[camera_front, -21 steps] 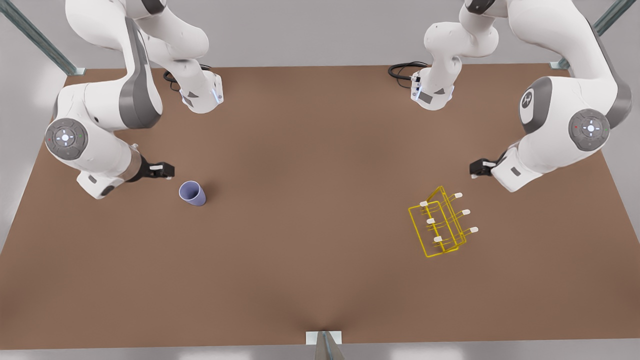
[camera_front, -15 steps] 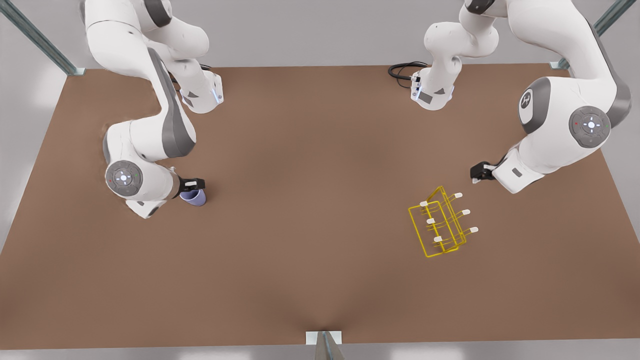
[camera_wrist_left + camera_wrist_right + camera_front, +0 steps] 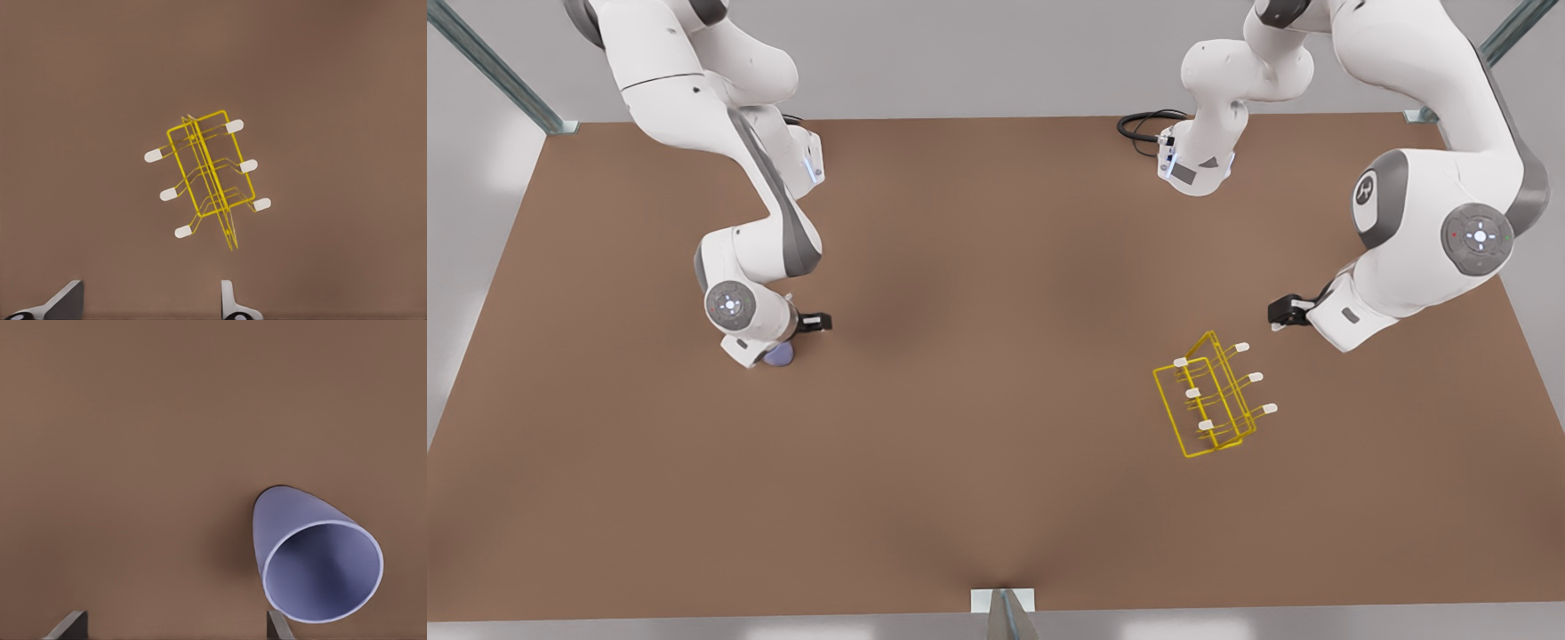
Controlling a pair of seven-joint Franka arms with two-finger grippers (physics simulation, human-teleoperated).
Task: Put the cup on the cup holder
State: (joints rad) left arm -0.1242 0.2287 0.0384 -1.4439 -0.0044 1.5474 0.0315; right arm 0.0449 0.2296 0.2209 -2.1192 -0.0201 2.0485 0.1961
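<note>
The pale lavender-blue cup (image 3: 313, 560) stands on the brown table, its open mouth turned toward the right wrist camera. In the front view most of the cup (image 3: 780, 356) is covered by the arm at the front view's left. My right gripper (image 3: 173, 628) hangs open above the table just beside the cup, apart from it, and shows in the front view too (image 3: 814, 322). The yellow wire cup holder (image 3: 1209, 400) stands at the front view's right, its white-capped prongs angled up. My left gripper (image 3: 148, 307) is open above and behind the holder (image 3: 208, 177), holding nothing, near the table's far right (image 3: 1280, 313).
Two arm bases (image 3: 787, 164) (image 3: 1196, 164) sit at the table's far edge, with a black cable coil (image 3: 1147, 124) beside the right one. A metal bracket (image 3: 1003, 600) marks the near edge. Bare table (image 3: 996, 356) lies between cup and holder.
The right arm has swung toward the front view's right and down over the cup, now covering most of it. The left arm has barely shifted.
</note>
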